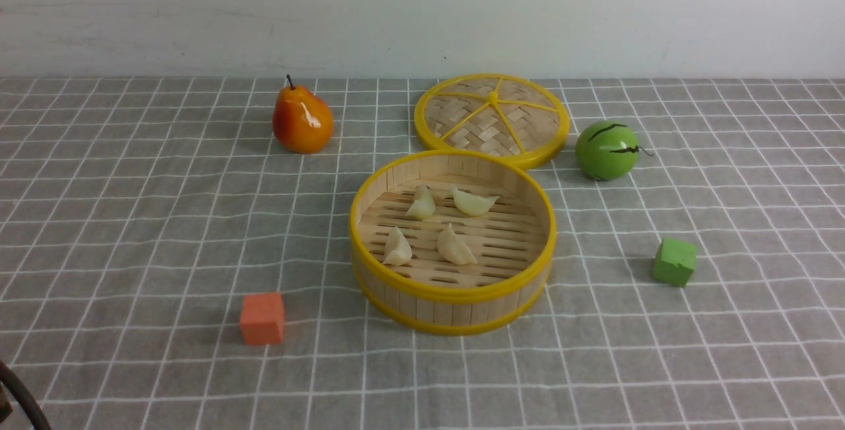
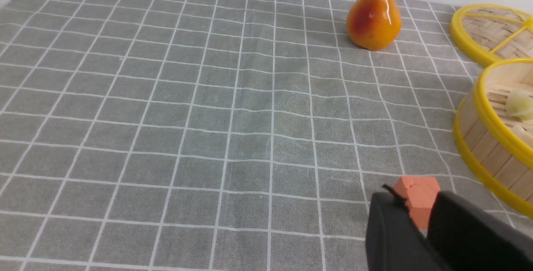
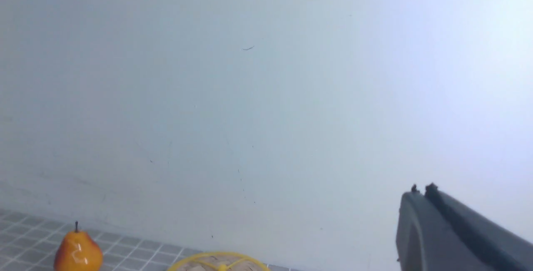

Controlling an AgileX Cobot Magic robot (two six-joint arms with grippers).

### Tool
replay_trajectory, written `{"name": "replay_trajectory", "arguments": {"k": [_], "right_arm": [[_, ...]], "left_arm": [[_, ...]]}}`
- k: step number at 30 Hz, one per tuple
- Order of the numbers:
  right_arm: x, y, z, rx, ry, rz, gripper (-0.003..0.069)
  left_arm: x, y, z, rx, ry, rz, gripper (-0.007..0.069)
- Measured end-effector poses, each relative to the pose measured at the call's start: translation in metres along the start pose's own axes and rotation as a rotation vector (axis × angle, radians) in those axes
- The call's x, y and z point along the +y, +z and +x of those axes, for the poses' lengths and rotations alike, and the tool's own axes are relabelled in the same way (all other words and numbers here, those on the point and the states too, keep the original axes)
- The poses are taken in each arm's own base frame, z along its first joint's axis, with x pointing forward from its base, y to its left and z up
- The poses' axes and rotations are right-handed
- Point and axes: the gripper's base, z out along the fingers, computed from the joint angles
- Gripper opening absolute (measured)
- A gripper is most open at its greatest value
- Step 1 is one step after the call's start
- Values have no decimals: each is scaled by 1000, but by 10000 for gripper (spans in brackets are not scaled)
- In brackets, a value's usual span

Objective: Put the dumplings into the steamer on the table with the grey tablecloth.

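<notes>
The round bamboo steamer point(image 1: 453, 294) with yellow rims stands mid-table on the grey tablecloth point(image 1: 132, 218). Several pale dumplings point(image 1: 455, 246) lie on its slatted floor. Neither gripper shows in the front view. In the left wrist view my left gripper point(image 2: 416, 198) hovers well above the cloth with its jaws a little apart and nothing between them. The orange cube point(image 2: 417, 196) shows on the table beyond the gap, and the steamer's wall point(image 2: 491, 137) stands off to one side. My right gripper point(image 3: 421, 188) is shut, empty, and raised against the white wall.
An orange pear point(image 1: 302, 121) stands at the back left and the flat woven lid point(image 1: 492, 118) lies behind the steamer. A green round fruit point(image 1: 607, 150) and a green cube point(image 1: 675, 262) sit to the right. The orange cube point(image 1: 262, 319) sits front left.
</notes>
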Motion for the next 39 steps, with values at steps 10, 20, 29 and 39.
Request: {"name": "replay_trajectory", "arguments": {"k": [10, 20, 29, 39], "right_arm": [[-8, -54, 94, -276, 55, 89, -15], [-8, -52, 109, -127, 125, 83, -13], [4, -63, 165, 517, 13, -24, -5], [-3, -67, 170, 600, 127, 123, -2]], "left_arm": [[0, 0, 0, -1, 1, 0, 146], [0, 0, 0, -1, 1, 0, 155], [0, 0, 0, 0, 1, -1, 164], [0, 0, 0, 0, 1, -1, 175]]}}
